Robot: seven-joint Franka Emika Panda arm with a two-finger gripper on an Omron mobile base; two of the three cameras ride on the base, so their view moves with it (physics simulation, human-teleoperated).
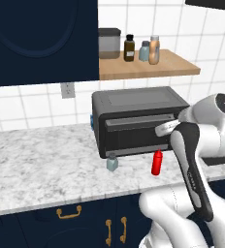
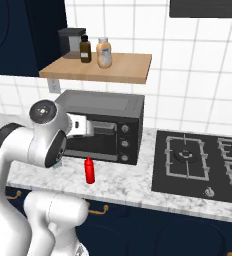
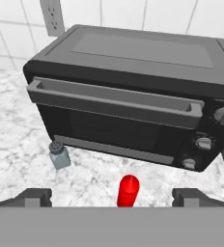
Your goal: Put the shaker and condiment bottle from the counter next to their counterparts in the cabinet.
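The red condiment bottle (image 1: pixel 156 162) (image 2: pixel 90 170) stands upright on the marble counter (image 1: pixel 37 164) in front of the toaster oven. The small blue-grey shaker (image 1: pixel 112 162) (image 3: pixel 60 155) stands to its left. In the hand view my gripper (image 3: pixel 112 198) is open, fingertips (image 3: pixel 34 198) far apart. The red bottle (image 3: pixel 129 189) shows between them, farther off and untouched. On the wooden cabinet shelf (image 1: pixel 148 68) stand the counterparts: a matching shaker (image 1: pixel 144 51) and a tan bottle (image 1: pixel 154 50) (image 2: pixel 104 52).
A black toaster oven (image 1: pixel 138 118) sits directly behind both items, under the shelf. A dark brown bottle (image 1: pixel 129 48) and a grey canister (image 1: pixel 109 43) share the shelf. A gas hob (image 2: pixel 203 162) lies to the right on the counter.
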